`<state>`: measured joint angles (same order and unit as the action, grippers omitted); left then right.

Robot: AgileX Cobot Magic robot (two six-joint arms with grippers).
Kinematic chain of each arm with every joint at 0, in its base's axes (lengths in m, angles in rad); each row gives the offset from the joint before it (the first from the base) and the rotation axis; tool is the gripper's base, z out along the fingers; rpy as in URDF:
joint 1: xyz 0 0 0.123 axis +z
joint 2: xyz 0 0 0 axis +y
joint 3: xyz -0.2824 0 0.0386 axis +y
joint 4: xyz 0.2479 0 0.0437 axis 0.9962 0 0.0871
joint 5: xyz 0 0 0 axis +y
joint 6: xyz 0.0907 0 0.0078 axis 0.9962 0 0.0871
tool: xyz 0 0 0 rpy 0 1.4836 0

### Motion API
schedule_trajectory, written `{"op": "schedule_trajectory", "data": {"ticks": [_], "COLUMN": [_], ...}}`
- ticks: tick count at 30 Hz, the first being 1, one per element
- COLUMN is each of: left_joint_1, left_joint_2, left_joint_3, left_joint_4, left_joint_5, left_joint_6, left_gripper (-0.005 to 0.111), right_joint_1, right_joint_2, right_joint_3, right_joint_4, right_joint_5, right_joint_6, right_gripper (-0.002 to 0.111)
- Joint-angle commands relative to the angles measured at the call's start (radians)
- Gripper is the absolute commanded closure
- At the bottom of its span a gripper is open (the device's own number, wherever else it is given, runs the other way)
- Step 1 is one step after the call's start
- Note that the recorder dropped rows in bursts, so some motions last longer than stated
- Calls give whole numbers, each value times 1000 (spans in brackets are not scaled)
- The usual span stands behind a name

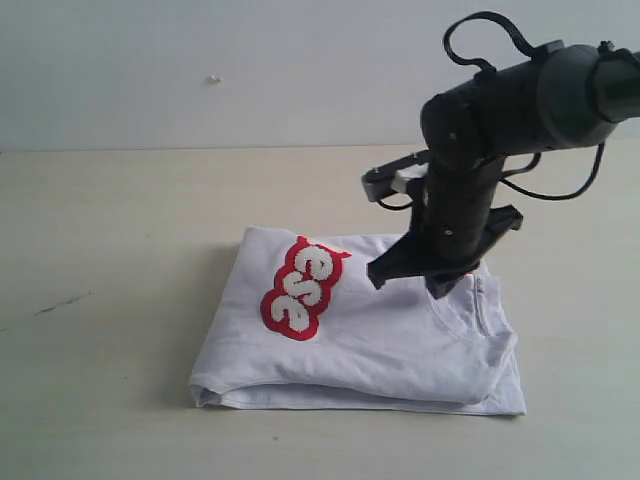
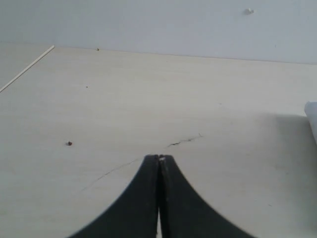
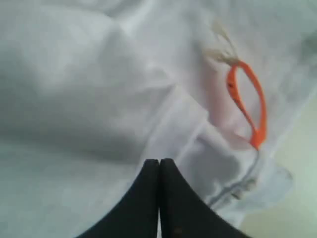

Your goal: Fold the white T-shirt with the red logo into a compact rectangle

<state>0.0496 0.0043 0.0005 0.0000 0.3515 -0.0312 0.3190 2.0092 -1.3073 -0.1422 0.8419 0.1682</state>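
Observation:
The white T-shirt (image 1: 400, 340) lies folded into a rough rectangle on the table, with part of the red logo (image 1: 300, 288) showing on top near its left side. My right gripper (image 1: 440, 288) hangs just above the shirt's right part, by the collar. In the right wrist view this gripper (image 3: 159, 161) is shut with no cloth seen between its tips, over white fabric (image 3: 74, 74) and next to the orange neck tag (image 3: 252, 106). My left gripper (image 2: 159, 157) is shut and empty over bare table, and only a sliver of the shirt (image 2: 312, 119) shows beside it.
The pale wooden table (image 1: 100, 250) runs out on all sides of the shirt to a plain wall behind. A thin scratch (image 2: 185, 140) and a small dark speck (image 2: 69, 143) mark the tabletop near the left gripper. The table's edge (image 2: 29, 69) lies far off.

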Motion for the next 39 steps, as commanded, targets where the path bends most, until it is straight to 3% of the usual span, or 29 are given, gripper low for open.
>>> {"op": "schedule_trajectory", "data": {"ticks": [1, 11, 20, 23, 30, 35, 39], "left_joint_1": [-1, -1, -1, -1, -1, -1, -1], "left_joint_2": [-4, -4, -4, -4, -4, -4, -4], "left_joint_3": [0, 0, 0, 0, 0, 0, 0], "left_joint_4": [-15, -15, -15, -15, -15, -15, -15], "left_joint_5": [-1, -1, -1, -1, -1, -1, -1], "left_joint_6": [4, 4, 4, 4, 4, 4, 4], "left_gripper": [107, 107, 107, 107, 107, 107, 107], "right_joint_1": [-85, -123, -132, -161, -216, -214, -214], "right_joint_2": [28, 78, 10, 5, 14, 23, 66], "right_joint_3": [42, 43, 43, 43, 45, 45, 45], "right_joint_4": [-27, -91, -78, -78, -66, 122, 150], "right_joint_5": [-32, -251, -240, -203, -168, -194, -188], "right_joint_6": [16, 18, 16, 34, 34, -155, -183], "right_gripper": [108, 107, 62, 54, 54, 54, 56]}}
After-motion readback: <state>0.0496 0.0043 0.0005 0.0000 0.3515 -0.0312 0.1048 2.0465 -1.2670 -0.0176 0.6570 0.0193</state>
